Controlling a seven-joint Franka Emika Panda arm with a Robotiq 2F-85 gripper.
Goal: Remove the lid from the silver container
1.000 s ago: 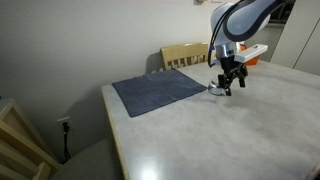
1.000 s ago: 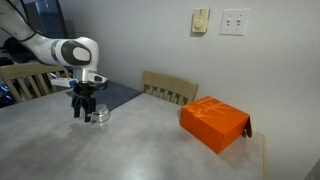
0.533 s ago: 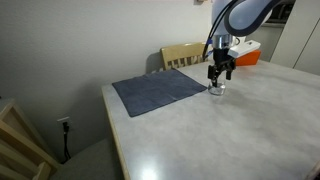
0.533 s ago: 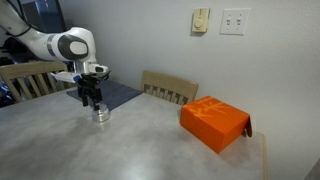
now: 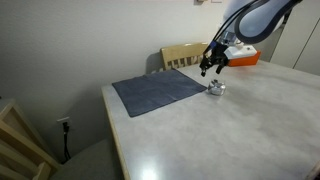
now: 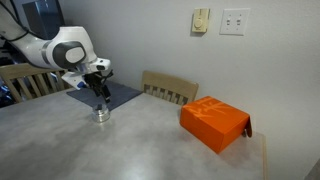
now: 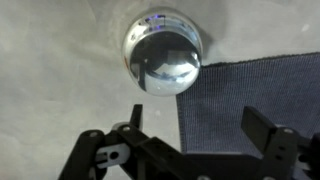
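Note:
The silver container (image 7: 162,50) is a small round shiny tin standing on the grey table, next to the edge of a dark cloth. Its lid (image 7: 165,58) sits on top, mirror-like. The tin also shows in both exterior views (image 5: 215,88) (image 6: 101,115). My gripper (image 7: 198,122) is open and empty, with its fingers spread over the cloth edge. In both exterior views the gripper (image 5: 210,66) (image 6: 100,88) hangs above the tin, a little to the side, not touching it.
A dark blue-grey cloth (image 5: 160,90) lies on the table beside the tin. An orange box (image 6: 214,122) sits near the far table end. A wooden chair (image 6: 170,90) stands against the table at the wall. The table edge (image 5: 112,130) is near the cloth.
The gripper was down around the tin a second ago. It has since risen and tilted away from it, empty. The tin stays in place.

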